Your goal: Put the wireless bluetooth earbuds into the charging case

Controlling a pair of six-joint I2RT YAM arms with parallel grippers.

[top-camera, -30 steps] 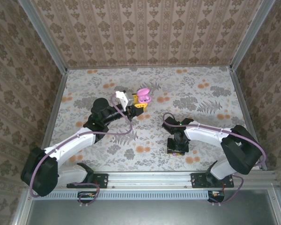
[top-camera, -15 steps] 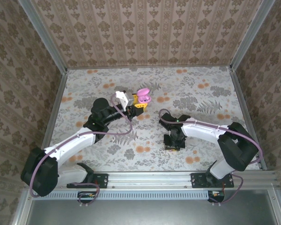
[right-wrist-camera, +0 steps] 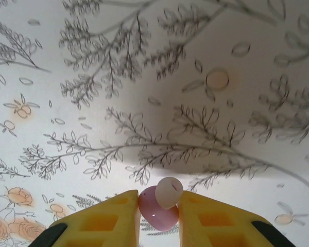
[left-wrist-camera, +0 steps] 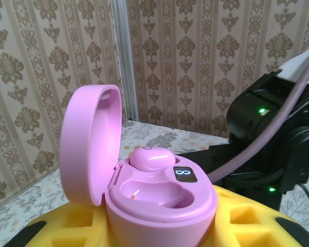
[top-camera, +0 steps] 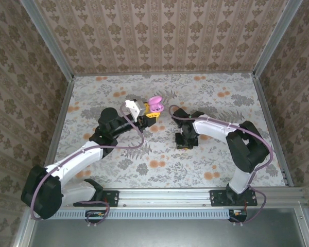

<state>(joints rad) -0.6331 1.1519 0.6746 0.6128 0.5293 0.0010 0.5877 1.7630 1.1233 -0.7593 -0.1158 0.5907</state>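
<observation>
Right tool pointing down, clasping pink earbud

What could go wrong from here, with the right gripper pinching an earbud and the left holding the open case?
1. The earbud sits at the very tips of the right gripper, so it may slip out in transit.
2. The case in the left gripper has one free slot beside the seated earbud; the raised lid crowds the approach, so a tilted entry could jam.
</observation>
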